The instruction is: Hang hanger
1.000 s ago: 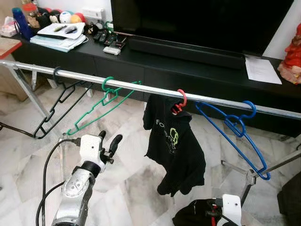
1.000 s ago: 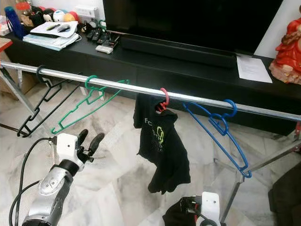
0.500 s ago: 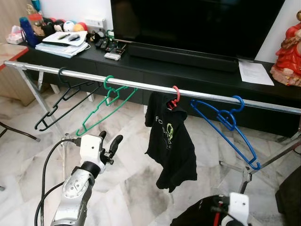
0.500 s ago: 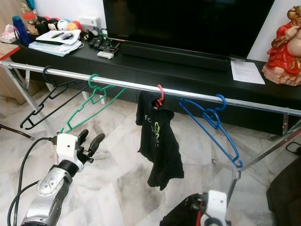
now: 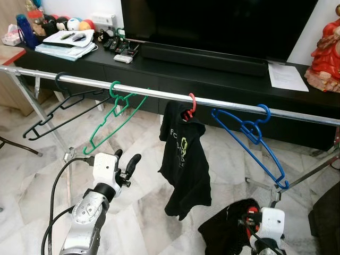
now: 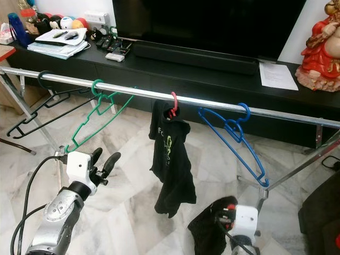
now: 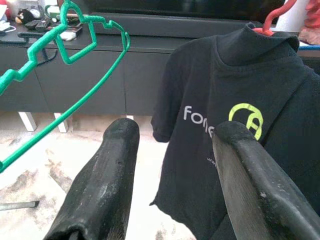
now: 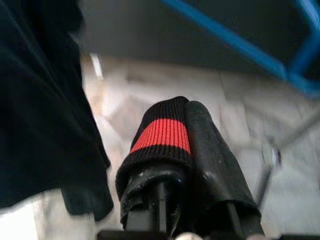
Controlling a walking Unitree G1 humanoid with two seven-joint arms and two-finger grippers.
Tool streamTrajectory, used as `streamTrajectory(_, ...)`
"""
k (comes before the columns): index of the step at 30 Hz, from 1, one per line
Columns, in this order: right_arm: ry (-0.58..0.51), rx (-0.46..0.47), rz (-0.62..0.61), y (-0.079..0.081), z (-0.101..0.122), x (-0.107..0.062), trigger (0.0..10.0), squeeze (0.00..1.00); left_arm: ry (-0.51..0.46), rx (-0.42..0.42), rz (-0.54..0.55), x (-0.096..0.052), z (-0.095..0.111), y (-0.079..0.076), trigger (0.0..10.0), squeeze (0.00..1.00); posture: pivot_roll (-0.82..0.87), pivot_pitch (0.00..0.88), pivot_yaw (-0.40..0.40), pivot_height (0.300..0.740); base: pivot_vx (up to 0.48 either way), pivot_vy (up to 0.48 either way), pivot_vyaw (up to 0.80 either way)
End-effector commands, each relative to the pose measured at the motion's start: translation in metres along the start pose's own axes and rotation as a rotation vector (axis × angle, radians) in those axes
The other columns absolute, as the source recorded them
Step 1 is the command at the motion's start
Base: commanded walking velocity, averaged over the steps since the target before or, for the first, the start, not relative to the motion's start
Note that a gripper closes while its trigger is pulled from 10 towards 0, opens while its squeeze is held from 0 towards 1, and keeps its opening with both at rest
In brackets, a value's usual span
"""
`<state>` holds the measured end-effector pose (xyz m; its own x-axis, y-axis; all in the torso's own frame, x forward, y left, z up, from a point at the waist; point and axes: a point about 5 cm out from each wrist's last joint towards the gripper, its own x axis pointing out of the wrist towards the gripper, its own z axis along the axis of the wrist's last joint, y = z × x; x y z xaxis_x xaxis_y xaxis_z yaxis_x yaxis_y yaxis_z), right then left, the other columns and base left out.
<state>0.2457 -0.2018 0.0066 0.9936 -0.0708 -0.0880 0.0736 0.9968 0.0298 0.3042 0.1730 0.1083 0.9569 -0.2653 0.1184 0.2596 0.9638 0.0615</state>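
Observation:
A silver clothes rail [image 5: 154,94] runs across in front of me. On it hang an empty black hanger [image 5: 53,112], an empty green hanger [image 5: 118,112], a red hanger [image 5: 190,106] carrying a black T-shirt [image 5: 183,159], and an empty blue hanger [image 5: 249,133]. My left gripper [image 5: 125,160] is open, low and left of the T-shirt, below the green hanger [image 7: 75,35]; nothing lies between its fingers [image 7: 107,175]. At the bottom, below the blue hanger, my right gripper [image 5: 247,220] is shut on a black garment with a red stripe [image 8: 162,134].
Behind the rail stands a long black TV cabinet [image 5: 223,79] with a TV [image 5: 212,21], a soundbar, a paper sheet [image 5: 286,74], books and remotes, and a red figurine [image 5: 325,48]. Slanted rack legs [image 5: 45,119] stand at both ends on the marble floor.
The camera has shifted. My right gripper has risen with the black garment, which now shows more fully at the bottom. The left gripper stays open in about the same place.

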Motion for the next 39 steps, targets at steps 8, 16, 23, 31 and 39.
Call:
streamTrajectory(8,-0.093,0.0,0.039,0.008,0.019,0.006,10.0,0.0,-0.008,0.007,-0.015,0.001,0.004,-0.002,10.0,0.0,0.03,0.129,-0.032,0.74,0.157,0.0,0.0)
streamTrajectory(16,-0.061,0.015,0.034,0.009,0.018,0.006,10.0,0.0,-0.016,0.009,-0.014,0.001,0.005,-0.002,10.0,0.0,0.03,0.13,-0.036,0.74,0.33,0.0,0.0)
streamTrajectory(23,-0.044,0.01,0.03,0.007,0.015,0.005,10.0,0.0,-0.023,0.013,-0.055,0.002,0.007,-0.006,10.0,0.0,0.03,0.131,-0.037,0.74,0.246,0.0,0.0)
streamTrajectory(31,-0.011,0.011,0.022,0.006,0.009,0.003,10.0,0.0,-0.025,0.034,-0.13,0.003,0.01,-0.017,10.0,0.0,0.04,0.131,-0.037,0.74,0.0,0.0,0.0)
streamTrajectory(39,-0.003,0.008,0.022,0.007,0.008,0.003,10.0,0.0,-0.06,0.068,-0.154,0.009,0.025,-0.018,10.0,0.0,0.04,0.131,-0.038,0.74,0.0,0.0,0.0)
